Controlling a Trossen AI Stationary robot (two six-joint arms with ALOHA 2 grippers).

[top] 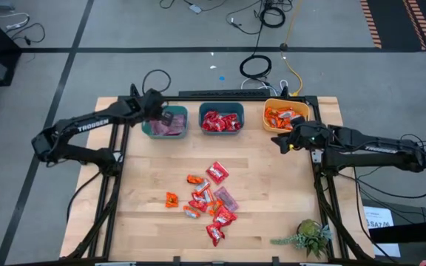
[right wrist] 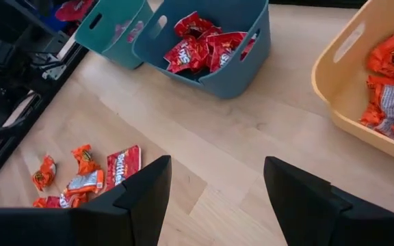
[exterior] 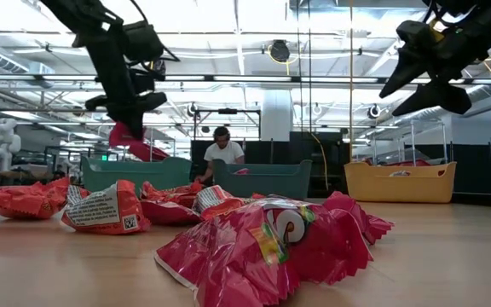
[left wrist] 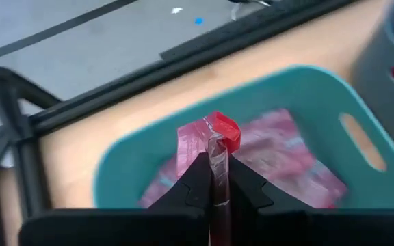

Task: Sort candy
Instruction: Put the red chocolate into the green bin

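While your three far bins already hold sorted candy, a loose pile [top: 207, 198] still waits mid-table, so you are roughly halfway. Your left gripper [left wrist: 214, 179] is clamped on a pinkish-mauve sweet [left wrist: 209, 137] above the teal bin [top: 166, 122]; your right gripper [right wrist: 216, 179] hangs partly open and empty near the yellow bin [top: 285, 115].
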